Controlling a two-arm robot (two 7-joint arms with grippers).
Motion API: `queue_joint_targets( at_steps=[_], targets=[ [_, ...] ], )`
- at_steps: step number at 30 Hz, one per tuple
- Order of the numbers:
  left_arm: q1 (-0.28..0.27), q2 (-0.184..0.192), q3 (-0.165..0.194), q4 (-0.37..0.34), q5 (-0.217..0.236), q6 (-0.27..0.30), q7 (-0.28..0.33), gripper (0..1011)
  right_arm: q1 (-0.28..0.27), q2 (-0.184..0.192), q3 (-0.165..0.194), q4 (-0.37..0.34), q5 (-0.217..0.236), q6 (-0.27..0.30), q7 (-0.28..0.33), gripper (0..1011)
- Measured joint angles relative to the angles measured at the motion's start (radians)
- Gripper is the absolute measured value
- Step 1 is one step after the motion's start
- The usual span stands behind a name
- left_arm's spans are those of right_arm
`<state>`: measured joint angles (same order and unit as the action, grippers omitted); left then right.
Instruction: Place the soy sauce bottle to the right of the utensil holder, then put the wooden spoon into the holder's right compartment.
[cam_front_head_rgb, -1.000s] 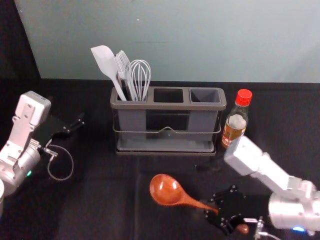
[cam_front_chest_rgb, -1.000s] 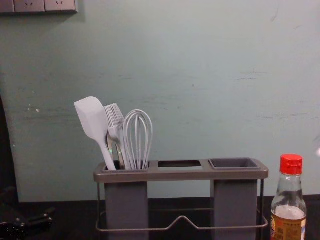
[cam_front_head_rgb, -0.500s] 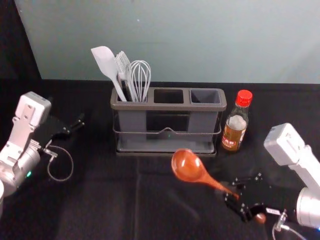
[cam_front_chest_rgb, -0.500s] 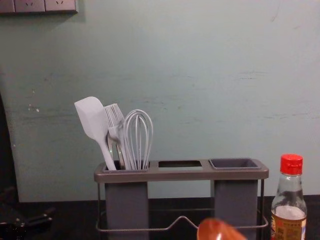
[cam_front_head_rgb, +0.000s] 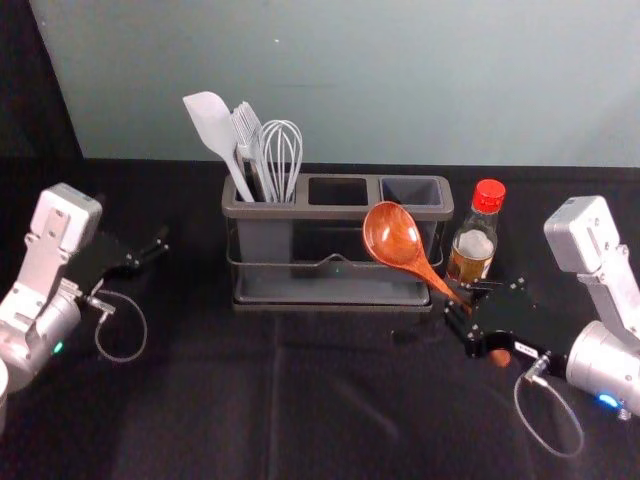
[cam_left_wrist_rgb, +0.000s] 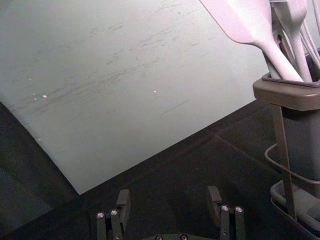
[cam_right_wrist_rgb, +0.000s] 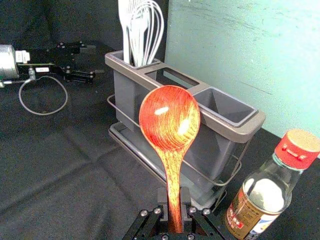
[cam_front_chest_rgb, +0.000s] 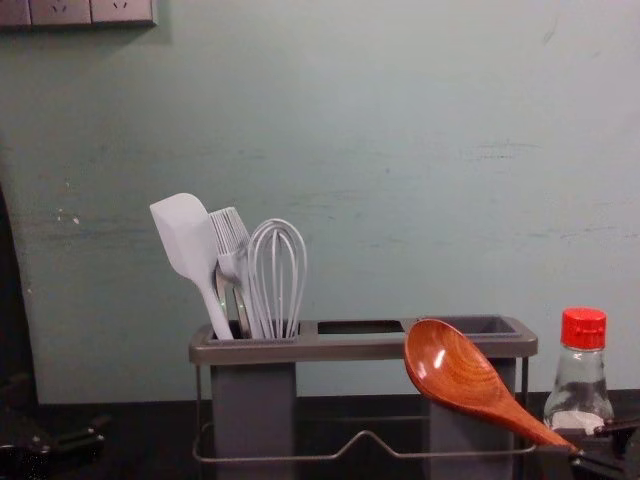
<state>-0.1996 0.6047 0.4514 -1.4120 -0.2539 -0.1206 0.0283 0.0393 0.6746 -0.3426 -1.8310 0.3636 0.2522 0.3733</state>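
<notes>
Red-brown wood marks the wooden spoon (cam_front_head_rgb: 393, 236) in my head view, held bowl-up before the utensil holder (cam_front_head_rgb: 265, 245), the soy sauce bottle (cam_front_head_rgb: 472, 245) already standing at its right, so I judge the spoon step underway. My left wrist view has the idle left gripper (cam_left_wrist_rgb: 169, 192) wide apart, empty. In my right wrist view, the right gripper (cam_right_wrist_rgb: 173, 197) pinches the handle; next I'd raise it, straighten it and centre its butt over the right compartment (cam_right_wrist_rgb: 227, 106).
</notes>
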Motion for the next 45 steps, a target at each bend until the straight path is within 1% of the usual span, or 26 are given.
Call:
queue_joint_targets(
  at_steps=[7, 13, 18, 20, 23, 24, 32, 34, 36, 39, 45],
  targets=[
    [0.0, 0.0, 0.0, 0.0, 0.0, 0.0, 0.0, 1005, 0.0, -0.01, 0.002, -0.003, -0.02, 0.0, 0.015, 140],
    [0.0, 0.0, 0.0, 0.0, 0.0, 0.0, 0.0, 1005, -0.008, -0.016, 0.014, -0.024, -0.031, -0.016, 0.025, 142],
    [0.0, 0.0, 0.0, 0.0, 0.0, 0.0, 0.0, 1005, -0.02, -0.016, 0.03, -0.049, -0.039, -0.029, 0.025, 140],
    [0.0, 0.0, 0.0, 0.0, 0.0, 0.0, 0.0, 1005, -0.031, -0.018, 0.051, -0.064, -0.04, -0.041, 0.019, 142],
    [0.0, 0.0, 0.0, 0.0, 0.0, 0.0, 0.0, 1005, -0.04, -0.021, 0.072, -0.074, -0.033, -0.052, 0.015, 140],
    [0.0, 0.0, 0.0, 0.0, 0.0, 0.0, 0.0, 1005, -0.047, -0.023, 0.088, -0.079, -0.023, -0.058, 0.014, 142],
    [0.0, 0.0, 0.0, 0.0, 0.0, 0.0, 0.0, 1005, -0.073, -0.027, 0.153, -0.101, 0.02, -0.084, 0.008, 140],
    [0.0, 0.0, 0.0, 0.0, 0.0, 0.0, 0.0, 1005, -0.075, -0.027, 0.157, -0.104, 0.021, -0.086, 0.008, 140],
    [0.0, 0.0, 0.0, 0.0, 0.0, 0.0, 0.0, 1005, -0.084, -0.026, 0.176, -0.112, 0.03, -0.093, 0.006, 142],
    [0.0, 0.0, 0.0, 0.0, 0.0, 0.0, 0.0, 1005, -0.088, -0.025, 0.188, -0.116, 0.038, -0.096, 0.006, 140],
    [0.0, 0.0, 0.0, 0.0, 0.0, 0.0, 0.0, 1005, -0.084, -0.023, 0.193, -0.115, 0.042, -0.093, 0.006, 142]
  ],
)
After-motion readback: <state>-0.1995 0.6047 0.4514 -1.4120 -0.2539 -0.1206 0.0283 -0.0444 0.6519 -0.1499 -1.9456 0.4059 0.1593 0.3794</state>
